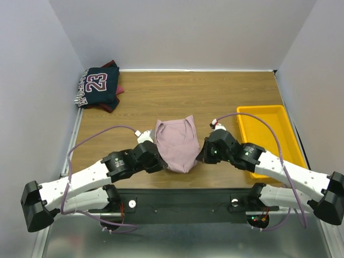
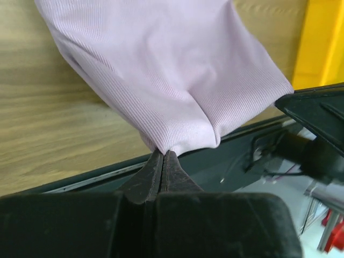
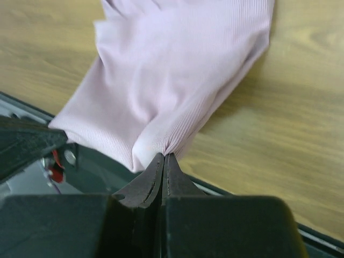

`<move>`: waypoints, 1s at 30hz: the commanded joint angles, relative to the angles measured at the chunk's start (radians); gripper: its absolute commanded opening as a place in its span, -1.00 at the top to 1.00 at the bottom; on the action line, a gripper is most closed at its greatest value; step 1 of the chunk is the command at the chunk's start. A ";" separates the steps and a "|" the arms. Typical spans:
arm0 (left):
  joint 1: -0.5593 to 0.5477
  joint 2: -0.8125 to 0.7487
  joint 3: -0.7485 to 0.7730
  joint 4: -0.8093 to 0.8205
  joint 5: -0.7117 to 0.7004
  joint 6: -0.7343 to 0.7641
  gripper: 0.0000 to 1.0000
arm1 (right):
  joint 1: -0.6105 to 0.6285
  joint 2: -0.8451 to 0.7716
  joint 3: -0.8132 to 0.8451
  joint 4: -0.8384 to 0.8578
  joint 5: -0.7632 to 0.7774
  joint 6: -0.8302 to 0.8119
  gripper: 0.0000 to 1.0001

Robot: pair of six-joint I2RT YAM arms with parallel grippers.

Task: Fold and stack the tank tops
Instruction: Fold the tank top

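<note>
The dusty pink tank top (image 1: pixel 176 143) lies in the middle of the table, its near end lifted by both grippers. My left gripper (image 1: pixel 158 159) is shut on its near left edge; the left wrist view shows the pink cloth (image 2: pixel 161 75) pinched at the fingertips (image 2: pixel 163 156). My right gripper (image 1: pixel 201 156) is shut on its near right edge; the right wrist view shows the cloth (image 3: pixel 177 80) bunched at the tips (image 3: pixel 164 157). The navy "23" tank top (image 1: pixel 98 86) lies folded at the far left corner on top of the maroon one (image 1: pixel 115 102).
A yellow plastic tray (image 1: pixel 267 137) stands on the right side of the table, partly under the right arm. The table's dark near edge (image 1: pixel 183 191) runs just below both grippers. White walls close in the far and side edges.
</note>
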 commanded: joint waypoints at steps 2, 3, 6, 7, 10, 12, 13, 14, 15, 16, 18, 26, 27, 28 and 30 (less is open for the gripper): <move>0.009 -0.027 0.119 -0.094 -0.203 -0.024 1.00 | 0.004 0.063 0.177 -0.030 0.182 -0.066 0.98; 0.021 -0.016 0.131 -0.092 -0.217 -0.018 1.00 | 0.004 0.081 0.200 -0.028 0.201 -0.075 0.97; 0.116 0.001 0.168 -0.054 -0.235 0.025 1.00 | 0.002 0.172 0.281 -0.030 0.278 -0.110 0.95; 0.147 0.009 0.171 -0.039 -0.219 0.042 1.00 | -0.004 0.198 0.304 -0.028 0.305 -0.119 0.95; 0.285 0.024 0.182 0.035 -0.159 0.128 1.00 | -0.036 0.281 0.376 -0.025 0.318 -0.158 0.95; 0.325 0.041 0.190 0.070 -0.150 0.154 1.00 | -0.050 0.313 0.404 -0.007 0.322 -0.173 0.95; 0.357 0.070 0.197 0.095 -0.148 0.163 1.00 | -0.062 0.345 0.427 0.007 0.319 -0.181 0.94; 0.373 0.088 0.214 0.106 -0.139 0.181 1.00 | -0.090 0.368 0.444 0.013 0.297 -0.199 0.95; 0.386 0.128 0.220 0.136 -0.127 0.191 1.00 | -0.105 0.405 0.470 0.027 0.286 -0.210 0.95; 0.403 0.150 0.229 0.148 -0.116 0.200 1.00 | -0.119 0.425 0.481 0.035 0.275 -0.216 0.95; 0.448 0.212 0.262 0.184 -0.094 0.217 1.00 | -0.170 0.459 0.498 0.050 0.228 -0.236 0.95; 0.618 0.427 0.375 0.377 -0.053 0.249 1.00 | -0.364 0.704 0.617 0.154 0.050 -0.285 0.97; 0.636 0.459 0.389 0.394 -0.053 0.245 1.00 | -0.378 0.735 0.642 0.160 0.034 -0.291 0.97; 0.653 0.534 0.404 0.424 -0.035 0.240 1.00 | -0.389 0.771 0.671 0.173 0.025 -0.296 0.97; 0.689 0.657 0.455 0.470 -0.025 0.249 1.00 | -0.421 0.877 0.756 0.179 -0.009 -0.308 0.95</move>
